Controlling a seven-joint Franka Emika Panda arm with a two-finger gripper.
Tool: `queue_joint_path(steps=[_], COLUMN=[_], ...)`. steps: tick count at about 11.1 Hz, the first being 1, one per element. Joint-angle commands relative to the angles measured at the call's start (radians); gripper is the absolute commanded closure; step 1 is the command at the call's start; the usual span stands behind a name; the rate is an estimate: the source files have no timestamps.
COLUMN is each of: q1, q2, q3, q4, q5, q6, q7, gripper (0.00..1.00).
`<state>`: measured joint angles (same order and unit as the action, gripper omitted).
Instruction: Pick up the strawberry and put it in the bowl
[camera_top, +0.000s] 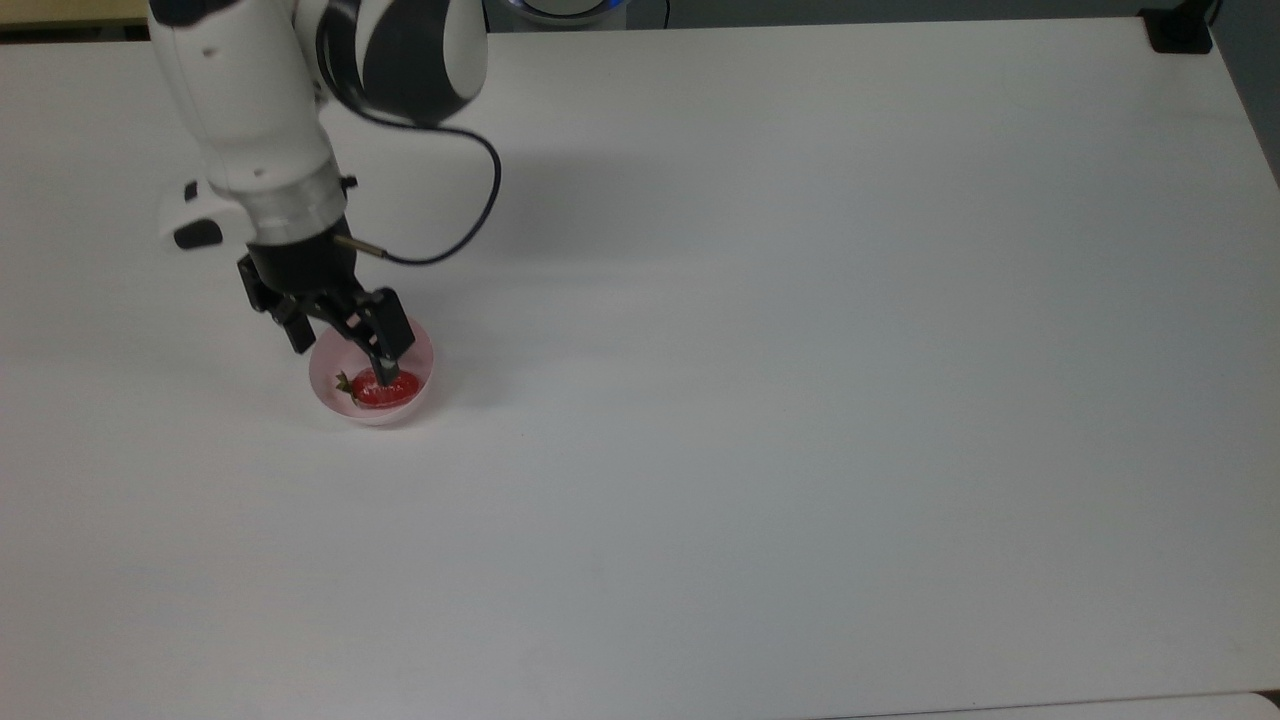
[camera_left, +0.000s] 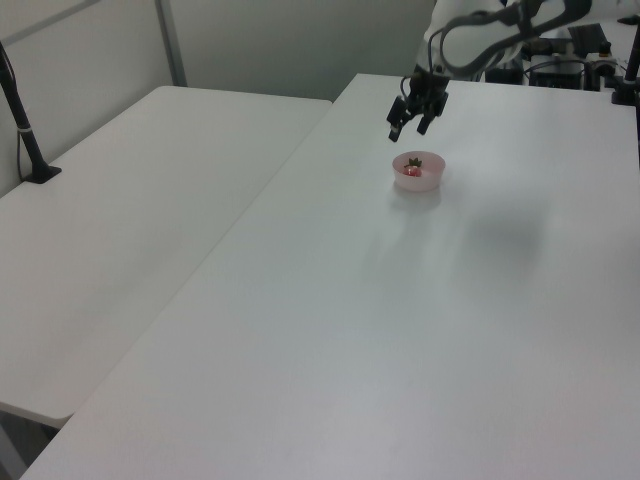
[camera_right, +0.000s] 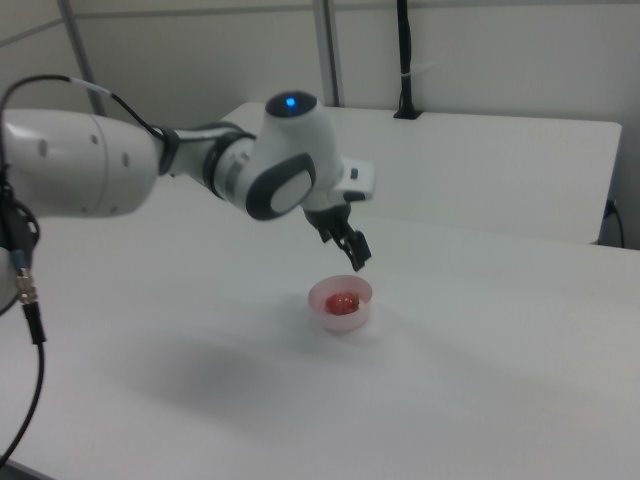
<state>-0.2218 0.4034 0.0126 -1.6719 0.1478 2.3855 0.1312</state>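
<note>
The red strawberry with its green cap lies inside the pale pink bowl, free of the fingers. My gripper hangs open just above the bowl, with nothing between its fingers. In the top view, one black fingertip overlaps the strawberry's upper edge. In the left view the gripper is clearly raised off the bowl.
The bowl stands on a wide white table. A black cable loops from the wrist. A black clamp sits at the top view's upper right corner. A second table with a black post adjoins in the left view.
</note>
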Motion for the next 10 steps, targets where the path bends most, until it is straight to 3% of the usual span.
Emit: queue_joint_path(steps=[1,6,10], q1=[0.009,0.085,0.218], q2=[-0.124,-0.277,-0.382], q3=[0.0,-0.011,-0.117], q4=[-0.015,-0.022,-0.028], q5=[-0.01,-0.011,-0.071], q6=[-0.193,-0.429,-0.592], q7=[0.018,0.021,0.01], gripper=[0.0,0.0,0.0])
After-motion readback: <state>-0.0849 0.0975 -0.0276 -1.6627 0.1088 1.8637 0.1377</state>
